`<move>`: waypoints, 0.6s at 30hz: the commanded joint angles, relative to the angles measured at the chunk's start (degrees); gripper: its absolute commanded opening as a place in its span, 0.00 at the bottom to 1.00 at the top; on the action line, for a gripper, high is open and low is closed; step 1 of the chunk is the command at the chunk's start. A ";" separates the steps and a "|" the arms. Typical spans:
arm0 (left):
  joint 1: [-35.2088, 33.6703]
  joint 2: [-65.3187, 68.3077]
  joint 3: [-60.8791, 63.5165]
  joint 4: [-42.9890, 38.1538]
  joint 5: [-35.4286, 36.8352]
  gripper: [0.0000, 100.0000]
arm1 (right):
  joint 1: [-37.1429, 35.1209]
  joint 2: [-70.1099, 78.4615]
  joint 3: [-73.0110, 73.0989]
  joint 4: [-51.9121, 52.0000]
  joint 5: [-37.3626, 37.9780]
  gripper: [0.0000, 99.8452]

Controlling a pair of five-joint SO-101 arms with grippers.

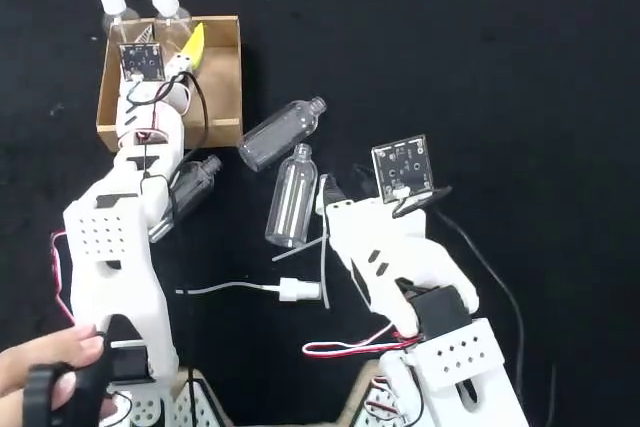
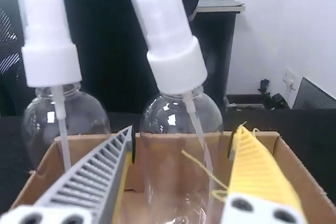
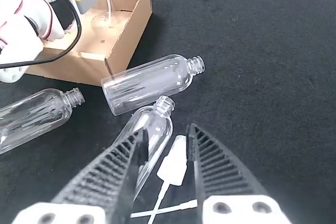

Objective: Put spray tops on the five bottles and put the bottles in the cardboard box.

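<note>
The left gripper is positioned over the box, jaws apart on either side of an upright capped bottle. A second capped bottle is stood beside it. The right gripper is held jaws apart, unclamped, around a spray top. Three uncapped bottles are laid near the box.

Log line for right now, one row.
left tool: open around capped bottle in box | right tool: open over spray top | uncapped bottles: three lying on table

Spray-topped bottle between parted jaws, second bottle beside, cardboard box.
</note>
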 commanded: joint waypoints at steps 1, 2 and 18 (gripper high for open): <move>0.66 -6.59 0.75 -1.23 0.00 0.29 | -0.35 -1.27 -0.66 -1.85 0.53 0.12; 0.92 -7.21 1.19 -0.97 0.00 0.29 | -0.35 -1.27 -0.66 -1.85 0.53 0.12; 1.45 -21.89 19.21 -1.05 -0.35 0.29 | -0.35 -1.27 -0.66 -1.85 0.53 0.12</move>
